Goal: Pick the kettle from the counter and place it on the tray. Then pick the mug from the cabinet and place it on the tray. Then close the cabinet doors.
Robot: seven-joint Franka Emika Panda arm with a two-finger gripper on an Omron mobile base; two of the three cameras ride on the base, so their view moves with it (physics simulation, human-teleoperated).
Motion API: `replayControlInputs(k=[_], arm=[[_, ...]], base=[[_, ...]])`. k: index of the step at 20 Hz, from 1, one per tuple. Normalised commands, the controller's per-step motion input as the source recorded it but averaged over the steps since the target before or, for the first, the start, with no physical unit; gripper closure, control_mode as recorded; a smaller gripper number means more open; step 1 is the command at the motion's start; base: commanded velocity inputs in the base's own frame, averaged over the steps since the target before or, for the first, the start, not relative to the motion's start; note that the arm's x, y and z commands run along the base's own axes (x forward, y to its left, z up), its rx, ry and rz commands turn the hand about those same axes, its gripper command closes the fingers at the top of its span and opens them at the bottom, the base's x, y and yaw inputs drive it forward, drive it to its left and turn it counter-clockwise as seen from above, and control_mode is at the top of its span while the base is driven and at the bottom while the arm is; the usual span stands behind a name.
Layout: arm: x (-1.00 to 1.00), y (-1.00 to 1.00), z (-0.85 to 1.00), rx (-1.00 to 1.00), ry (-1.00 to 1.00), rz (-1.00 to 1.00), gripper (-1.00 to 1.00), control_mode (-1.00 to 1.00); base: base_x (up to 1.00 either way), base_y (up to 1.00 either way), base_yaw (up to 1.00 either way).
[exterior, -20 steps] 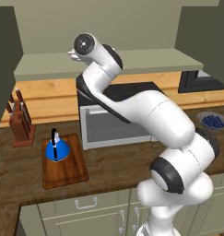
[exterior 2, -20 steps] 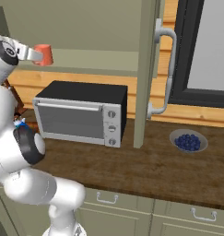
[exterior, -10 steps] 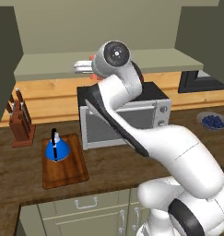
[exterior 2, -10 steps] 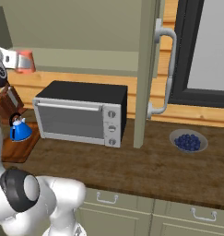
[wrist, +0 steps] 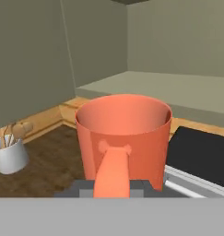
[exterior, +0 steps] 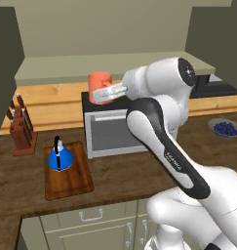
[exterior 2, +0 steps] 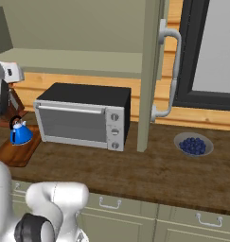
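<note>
Arm swung right since earlier; claw (exterior: pixel 101 93) pinching mug (exterior: pixel 99 86) above microwave (exterior: pixel 112 128); kettle (exterior: pixel 59 157) on tray (exterior: pixel 69 177).

The white arm rises from its base, bends at a dark elbow joint and reaches out level toward the left, above the microwave (exterior: pixel 121 128). Its hand (exterior: pixel 106 93) is clamped on the mug (exterior: pixel 99 87), carrying it upright in the air by the handle side.

A rendered home kitchen.
A microwave (exterior 2: pixel 83 116) sits on the wood-grain counter (exterior 2: pixel 149 170) beneath an olive wall cabinet (exterior: pixel 110 29), beside a knife block (exterior: pixel 22 132).
</note>
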Motion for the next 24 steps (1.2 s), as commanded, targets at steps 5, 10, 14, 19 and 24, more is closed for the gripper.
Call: replayControlInputs(k=[5,10,14,19,24], arm=[[-0.87,0.05,-0.09,0.00,0.06,0.55,1.00,-1.00],[-0.37,0.01,-0.40,0.00,0.34,0.45,1.00,-1.00],[-0.06,0.05,-0.59,0.00,0.20,0.37,1.00,-1.00],[-0.08,0.01,-0.77,-0.03,0.11,0.30,1.00,-1.00],[-0.27,0.02,-0.82,-0.18,-0.13,0.11,1.00,-1.00]], base=[[0.00,0.00,0.00],[0.00,0.00,0.00],[0.00,0.00,0.00],[0.00,0.00,0.00],[0.00,0.00,0.00]])
